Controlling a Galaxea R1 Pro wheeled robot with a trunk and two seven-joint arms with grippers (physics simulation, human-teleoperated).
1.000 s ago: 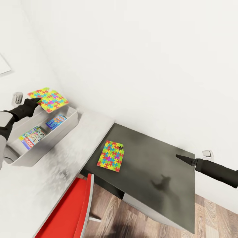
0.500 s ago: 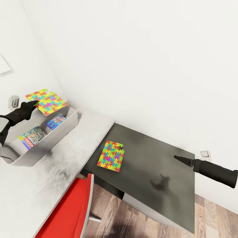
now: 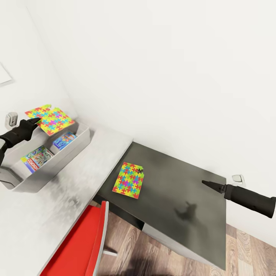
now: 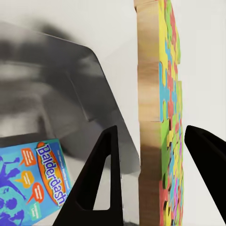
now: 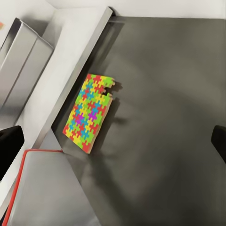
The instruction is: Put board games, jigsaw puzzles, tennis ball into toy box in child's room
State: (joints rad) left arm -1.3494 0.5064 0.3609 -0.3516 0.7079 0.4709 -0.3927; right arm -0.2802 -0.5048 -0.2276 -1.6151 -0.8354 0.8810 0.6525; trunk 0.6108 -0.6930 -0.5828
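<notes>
Grey surfaces carried everything: the long table (image 3: 57, 199) with its light top ran beside a low dark cabinet (image 3: 180, 191), and a red chair (image 3: 82, 249) stood at the table's near edge. At the table's far left end sat the toy box (image 3: 78, 147), already holding a blue board game (image 3: 64, 140) and a second printed game box (image 3: 37, 158). The left gripper (image 3: 35, 122) hovered at the box's far corner with one jigsaw puzzle (image 3: 50, 119) lying between its two parted fingers, its edge running along them, tilted above the box's opening. The second puzzle (image 3: 129, 180) lay flat on the cabinet's near left corner, long side pointing away from the robot. The right gripper (image 3: 210, 184) hung over the cabinet's far right side, well apart from that puzzle yet nearer it than the left; its fingers were apart.
</notes>
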